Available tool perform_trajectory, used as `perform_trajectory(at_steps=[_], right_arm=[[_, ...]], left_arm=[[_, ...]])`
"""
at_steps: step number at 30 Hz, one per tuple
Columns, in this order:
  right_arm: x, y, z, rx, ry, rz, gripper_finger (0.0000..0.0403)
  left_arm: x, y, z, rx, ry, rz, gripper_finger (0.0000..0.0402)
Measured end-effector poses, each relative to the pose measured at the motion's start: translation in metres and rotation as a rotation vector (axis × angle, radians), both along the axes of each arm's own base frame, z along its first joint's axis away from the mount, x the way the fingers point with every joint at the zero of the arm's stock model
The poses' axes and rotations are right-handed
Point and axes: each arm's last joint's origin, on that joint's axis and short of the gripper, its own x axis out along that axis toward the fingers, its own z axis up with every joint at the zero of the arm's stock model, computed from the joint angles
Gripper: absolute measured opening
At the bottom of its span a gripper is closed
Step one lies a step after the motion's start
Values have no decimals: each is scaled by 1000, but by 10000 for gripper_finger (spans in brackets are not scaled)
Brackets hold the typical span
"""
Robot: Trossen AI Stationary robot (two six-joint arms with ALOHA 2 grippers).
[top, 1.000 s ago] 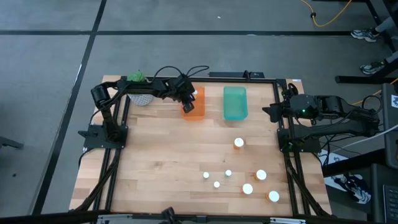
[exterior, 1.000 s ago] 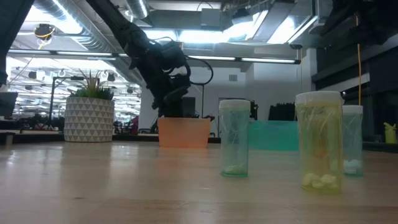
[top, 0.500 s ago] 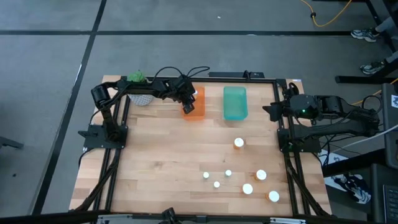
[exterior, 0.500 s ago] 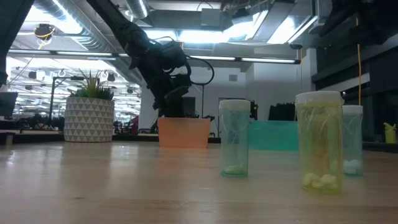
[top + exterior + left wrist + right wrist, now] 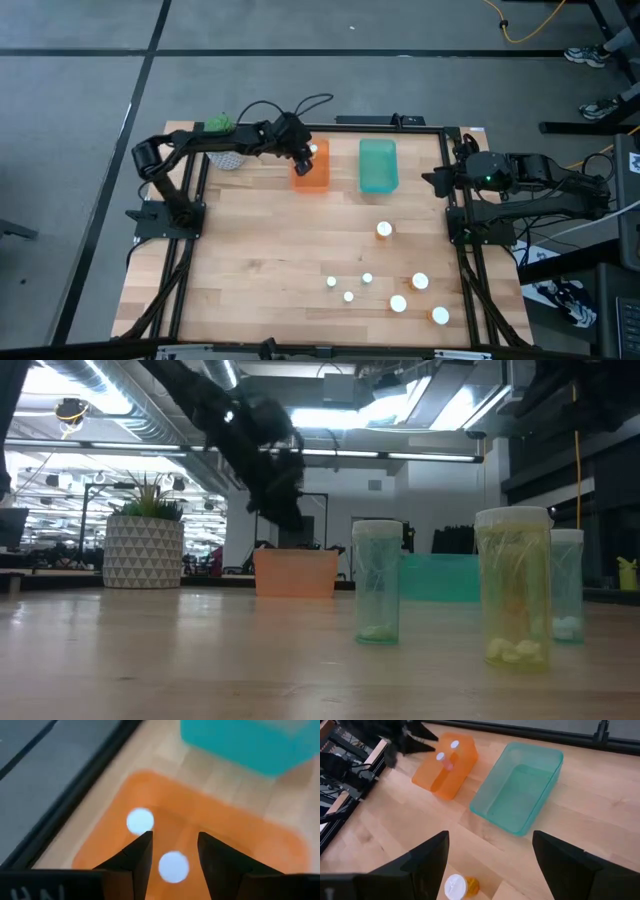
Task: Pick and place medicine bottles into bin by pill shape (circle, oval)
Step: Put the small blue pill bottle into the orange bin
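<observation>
From above: wooden table point(image 5: 260, 270) with left gripper point(image 5: 301, 155) poised over orange bin point(image 5: 312, 172) at the far edge, green bin point(image 5: 378, 165) just beside it. Seven white-capped bottles point(image 5: 384, 230) scattered on the near right part of the table, well apart from both bins. Right arm parked at the table's right edge, its gripper point(image 5: 437, 180) clear of everything.

From table height: left arm raised above the orange bin point(image 5: 295, 573), gripper blurred. Three clear bottles point(image 5: 376, 582) standing upright in front, pills at their bottoms. Potted plant point(image 5: 144, 536) off to one side.

From the left wrist: fingers point(image 5: 136, 857) parted and holding nothing, directly over the orange bin point(image 5: 240, 832), two white bottle caps point(image 5: 140, 820) inside it.

From the right wrist: fingers point(image 5: 422, 862) spread wide and empty; one amber bottle point(image 5: 457, 886) on the wood between them; two caps showing in the orange bin point(image 5: 447, 767).
</observation>
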Motion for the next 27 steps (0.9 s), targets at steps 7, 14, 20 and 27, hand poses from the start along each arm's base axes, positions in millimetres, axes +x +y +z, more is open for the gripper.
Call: perform_trajectory(at_steps=[7, 14, 20, 27], right_arm=[[0, 0, 0, -34, 21, 32, 289], [0, -1, 0, -89, 47, 53, 289], [1, 1, 1, -121, 55, 137, 289], [17, 4, 8, -184, -9, 213, 289]], left_arm=[[-8, -43, 72, 47, -286, 9, 147], [-22, -80, 131, 410, -471, 87, 145], [-26, -112, 155, 499, -596, 23, 145], [-23, -171, 157, 590, -565, -250, 144]])
